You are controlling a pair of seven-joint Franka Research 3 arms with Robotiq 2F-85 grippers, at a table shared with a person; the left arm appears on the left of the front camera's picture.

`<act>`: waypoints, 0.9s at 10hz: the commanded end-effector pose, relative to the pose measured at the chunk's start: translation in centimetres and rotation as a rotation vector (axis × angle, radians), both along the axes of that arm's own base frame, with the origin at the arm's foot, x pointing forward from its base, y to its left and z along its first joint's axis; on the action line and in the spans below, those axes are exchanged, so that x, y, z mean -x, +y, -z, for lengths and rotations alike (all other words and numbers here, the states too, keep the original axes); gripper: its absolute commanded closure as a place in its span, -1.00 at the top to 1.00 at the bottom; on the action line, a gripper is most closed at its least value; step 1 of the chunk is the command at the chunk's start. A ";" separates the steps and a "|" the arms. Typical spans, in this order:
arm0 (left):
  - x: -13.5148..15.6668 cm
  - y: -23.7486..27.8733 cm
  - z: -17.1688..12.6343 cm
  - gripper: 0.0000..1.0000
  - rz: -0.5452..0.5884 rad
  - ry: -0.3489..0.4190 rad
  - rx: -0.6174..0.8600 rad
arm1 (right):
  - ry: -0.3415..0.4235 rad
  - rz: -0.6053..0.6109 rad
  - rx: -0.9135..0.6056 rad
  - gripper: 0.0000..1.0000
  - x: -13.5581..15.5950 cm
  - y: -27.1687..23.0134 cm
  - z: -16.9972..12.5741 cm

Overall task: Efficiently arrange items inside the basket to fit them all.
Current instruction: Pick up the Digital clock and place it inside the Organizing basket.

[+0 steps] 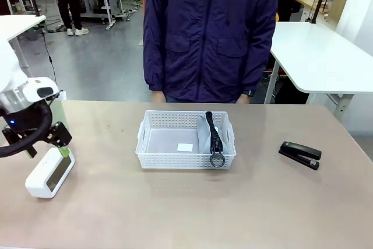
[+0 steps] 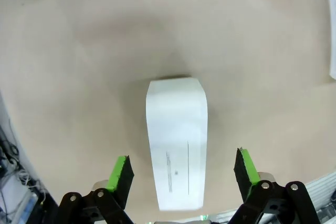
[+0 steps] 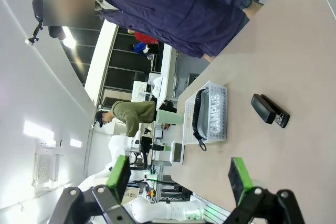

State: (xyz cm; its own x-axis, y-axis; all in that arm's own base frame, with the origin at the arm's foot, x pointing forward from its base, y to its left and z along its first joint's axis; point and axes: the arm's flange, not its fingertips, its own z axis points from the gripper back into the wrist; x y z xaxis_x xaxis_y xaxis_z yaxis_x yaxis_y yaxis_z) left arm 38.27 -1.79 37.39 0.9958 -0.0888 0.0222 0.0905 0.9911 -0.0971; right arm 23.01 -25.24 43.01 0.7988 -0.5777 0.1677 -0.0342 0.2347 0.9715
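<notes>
Left gripper [image 2: 182, 162], fingers spread, hangs over the box [image 2: 176, 140] — clear both sides. Right gripper [image 3: 179, 170] released too. Pouch [image 1: 203, 138] hugs the basket's [image 1: 175, 159] 3 o'clock wall; stapler [image 1: 300, 154] beyond — bare table [image 1: 256, 164] between.

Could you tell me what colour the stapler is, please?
The stapler is black, clearest in the front view.

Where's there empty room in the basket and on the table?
In the basket, bare floor runs from the left wall to the pouch crowding the right end. The table is bare between box and basket, and basket and stapler. Crowded: the box, under the left gripper.
</notes>
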 end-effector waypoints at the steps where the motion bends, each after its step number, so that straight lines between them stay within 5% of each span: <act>1: -0.2 -0.5 2.8 1.00 -0.015 0.022 -0.042 | -0.038 0.005 -0.002 1.00 -0.3 -0.1 -0.1; 4: -0.7 -0.3 5.7 1.00 -0.031 0.112 -0.075 | -0.038 0.005 -0.002 1.00 -0.3 -0.1 -0.1; 8: -0.8 -0.5 5.7 1.00 -0.016 0.087 -0.082 | -0.038 0.005 -0.002 1.00 -0.3 -0.1 -0.1; 9: -0.8 -0.4 5.7 0.80 -0.020 0.087 -0.080 | -0.038 0.005 -0.002 1.00 -0.3 -0.1 -0.1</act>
